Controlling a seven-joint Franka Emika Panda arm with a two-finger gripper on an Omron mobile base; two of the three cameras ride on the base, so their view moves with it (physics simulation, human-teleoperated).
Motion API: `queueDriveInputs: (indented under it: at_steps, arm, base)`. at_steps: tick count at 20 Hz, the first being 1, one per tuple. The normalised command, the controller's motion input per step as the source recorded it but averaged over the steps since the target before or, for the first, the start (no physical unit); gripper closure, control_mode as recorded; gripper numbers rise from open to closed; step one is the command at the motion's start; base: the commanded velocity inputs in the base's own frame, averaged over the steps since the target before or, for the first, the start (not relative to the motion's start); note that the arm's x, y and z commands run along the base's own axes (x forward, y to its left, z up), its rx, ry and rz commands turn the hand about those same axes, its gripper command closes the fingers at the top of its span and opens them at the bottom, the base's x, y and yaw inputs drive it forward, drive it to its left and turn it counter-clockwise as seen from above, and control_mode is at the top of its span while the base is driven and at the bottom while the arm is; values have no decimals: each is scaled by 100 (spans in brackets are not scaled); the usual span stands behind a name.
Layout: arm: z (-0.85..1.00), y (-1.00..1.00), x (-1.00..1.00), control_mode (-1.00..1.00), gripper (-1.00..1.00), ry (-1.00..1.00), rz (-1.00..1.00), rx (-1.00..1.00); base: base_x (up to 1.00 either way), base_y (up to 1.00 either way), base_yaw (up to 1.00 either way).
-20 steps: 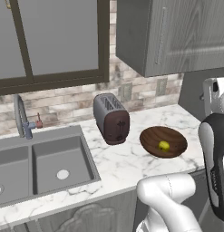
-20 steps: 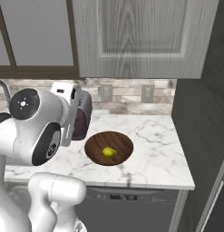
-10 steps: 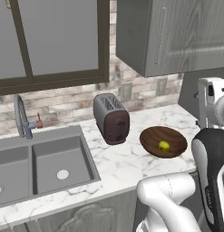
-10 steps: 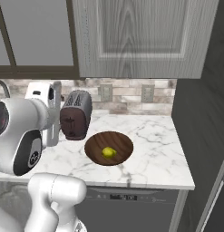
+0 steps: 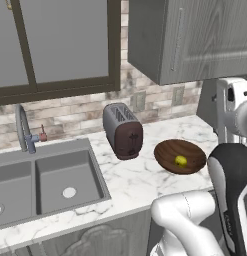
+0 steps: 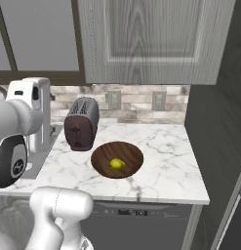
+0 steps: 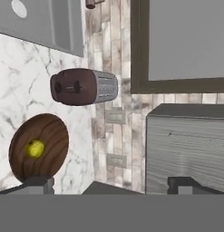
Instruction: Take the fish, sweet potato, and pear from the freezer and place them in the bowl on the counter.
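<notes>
The round dark brown wooden bowl (image 6: 117,158) showed streaked grain, holding a smooth yellow-green pear (image 6: 116,164). The white marble counter (image 6: 168,161) looked polished, grey-veined. The brown toaster (image 6: 81,123) had smooth grey metal sides.

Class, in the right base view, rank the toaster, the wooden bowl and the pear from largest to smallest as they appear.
1. Toaster and wooden bowl: look about alike; the bowl is wider, the toaster taller and farther back, so unranked.
2. Pear: clearly smallest, lying inside the bowl.
</notes>
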Motion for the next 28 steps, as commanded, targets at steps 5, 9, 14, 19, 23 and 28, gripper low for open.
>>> queueDriveInputs:
  at_steps: [5,9,14,19,23,28]
  arm:
    - [16,-4,-40,100,-100,-2,0,0]
    - [0,0,0,100,-100,0,0,0]
    - [0,0,0,100,-100,0,0,0]
    - [0,0,0,100,-100,0,0,0]
    - [0,0,0,100,-100,0,0,0]
    - [0,0,0,100,-100,0,0,0]
  base:
    - [-19,-3,0]
    - [-99,0,0]
    - [-100,0,0]
    - [-99,-12,-5]
    - [-78,-52,-16]
    - [-21,-86,-21]
